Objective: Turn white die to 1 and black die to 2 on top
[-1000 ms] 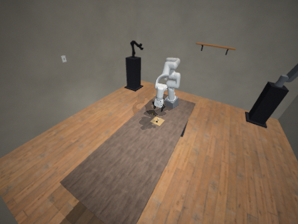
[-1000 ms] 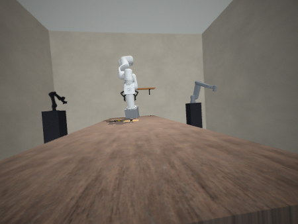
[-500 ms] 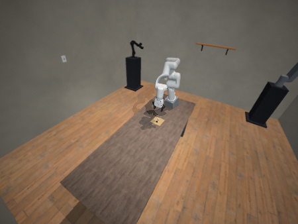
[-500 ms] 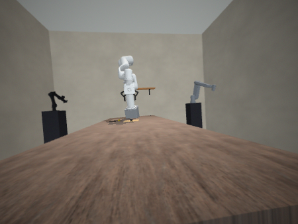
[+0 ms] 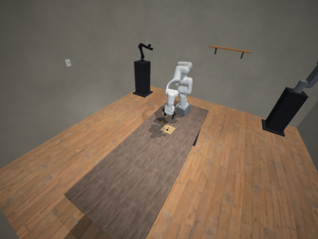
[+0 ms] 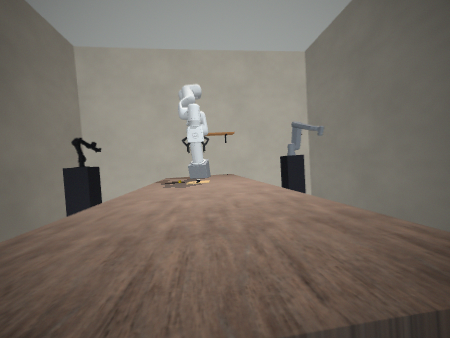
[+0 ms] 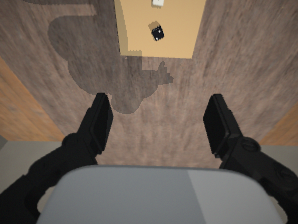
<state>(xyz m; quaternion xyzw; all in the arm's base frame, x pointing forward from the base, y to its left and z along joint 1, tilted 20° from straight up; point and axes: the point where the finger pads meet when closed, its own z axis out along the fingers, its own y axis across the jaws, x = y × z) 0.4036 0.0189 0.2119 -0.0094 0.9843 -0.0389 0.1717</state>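
Note:
My gripper is open and empty. It hangs well above the table, short of the tan mat. In the wrist view the black die lies on the mat near its middle. The white die lies beyond it on the mat and is cut off by the top edge of the view. A small yellow die seems to lie on the table off the mat, to the side of the gripper. It is out of the wrist view. The top faces are too small to read.
The long brown table carries the arm's base at its far end. Two black pedestals with other arms stand on the wooden floor away from the table. A wall shelf hangs behind.

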